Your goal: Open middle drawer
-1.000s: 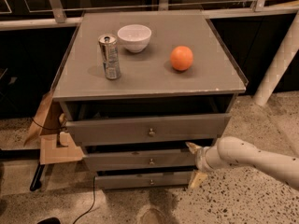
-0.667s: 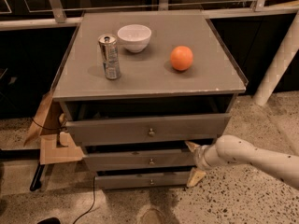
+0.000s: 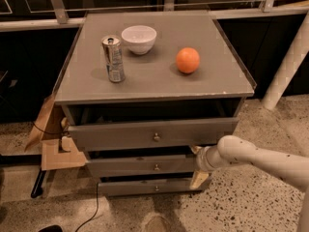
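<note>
Logged gripper [image 3: 197, 165] released, spread at right end of middle drawer [image 3: 145, 166]: one finger above its front, one below. Drawer front and knob immediately left of gripper. Farther, above-left on cabinet top [image 3: 159, 83]: can [image 3: 113, 59], orange [image 3: 188, 60], then bowl [image 3: 139, 38].

Silver can [image 3: 113, 59], white bowl [image 3: 139, 38], orange [image 3: 187, 60], cardboard box [image 3: 54, 154]
</note>
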